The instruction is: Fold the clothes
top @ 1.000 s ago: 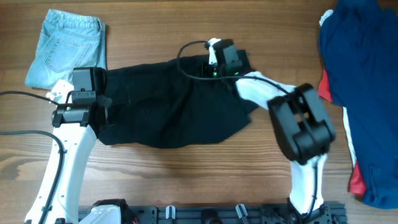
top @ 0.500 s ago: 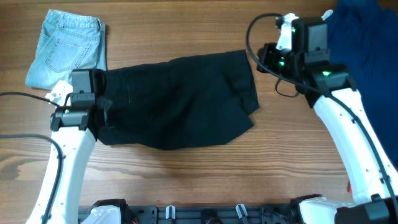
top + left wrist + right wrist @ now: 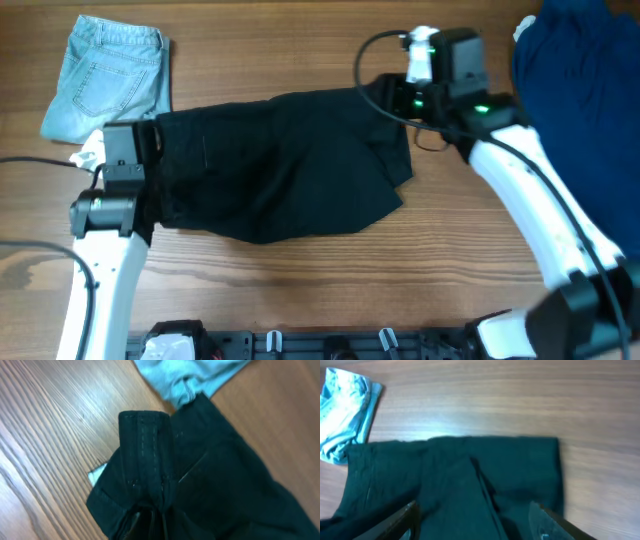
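The black shorts (image 3: 285,165) lie spread across the middle of the table. My left gripper (image 3: 152,172) is shut on their left edge, and in the left wrist view the stitched waistband (image 3: 145,445) bunches up out of the jaws of that gripper (image 3: 160,527). My right gripper (image 3: 393,100) hovers over the shorts' far right corner. In the right wrist view this gripper (image 3: 472,520) stands open, its fingers (image 3: 547,522) wide apart above the black cloth (image 3: 470,475) with nothing between them.
Folded light-blue denim shorts (image 3: 105,70) lie at the far left, just beyond the black cloth; they also show in the wrist views (image 3: 185,375) (image 3: 345,415). A navy garment (image 3: 585,110) covers the right side of the table. Bare wood runs along the front.
My right gripper let go of the black shorts, swung off to the right, then came back over their right corner with jaws open. The left gripper has shifted slightly up, still holding.
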